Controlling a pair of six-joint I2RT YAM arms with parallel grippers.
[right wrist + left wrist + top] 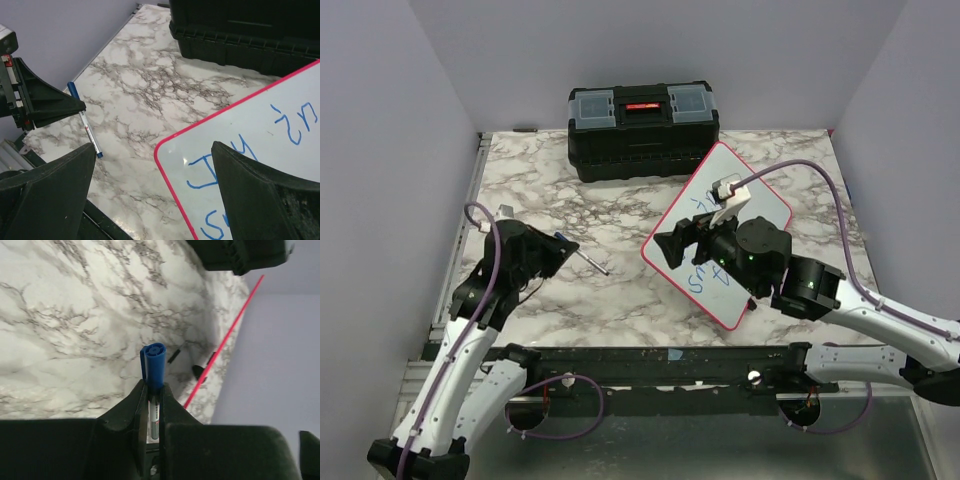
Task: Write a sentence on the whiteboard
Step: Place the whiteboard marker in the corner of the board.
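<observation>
Lying on marbled counter (570, 200): whiteboard (260, 135), blue writing, under right gripper (675, 242), jaws spread wide. Left gripper (154, 392) clamped on blue-capped marker (153, 360). Black toolbox (642, 130) behind.

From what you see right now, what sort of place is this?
Probably a robot test cell: a left arm and a right arm mounted at a marble-pattern table, plain walls on three sides, and a whiteboard and toolbox as props.

The left end effector (563, 246) grips a marker (590, 260) over the marbled desk (535, 180). The right end effector (667, 248) hangs spread-jawed above the blue-scribbled whiteboard (762, 207).
</observation>
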